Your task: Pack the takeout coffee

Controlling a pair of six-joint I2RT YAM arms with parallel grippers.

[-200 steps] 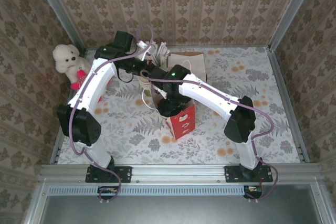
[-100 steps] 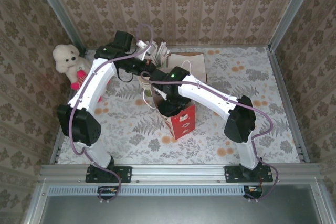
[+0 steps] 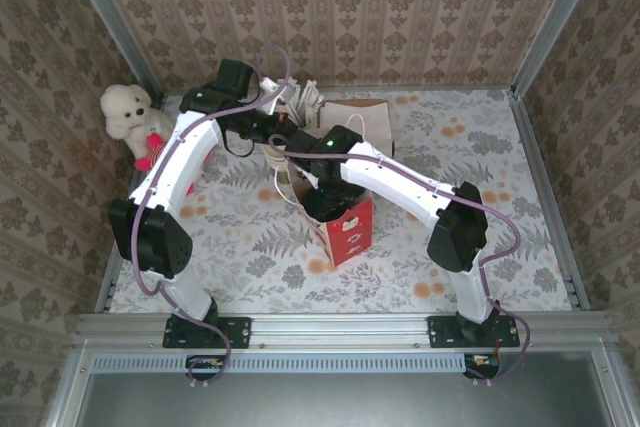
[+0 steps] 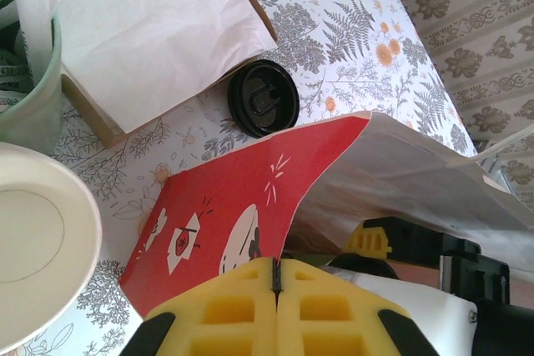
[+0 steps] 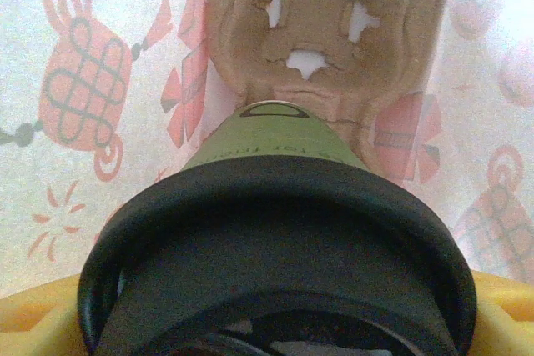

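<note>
Right fingers (image 5: pixel 505 314), wide around the black-lidded dark green paper cup (image 5: pixel 271 143), should lower it squarely into the brown pulp tray (image 5: pixel 325 31); left fingers (image 4: pixel 225 314) are pressed shut.

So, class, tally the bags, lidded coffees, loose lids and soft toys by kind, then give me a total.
Bags: 2, red printed bag and plain paper bag
Lidded coffees: 1, takeout coffee
Loose lids: 1, black lid
Soft toys: 1, white teddy
Total: 5
</note>
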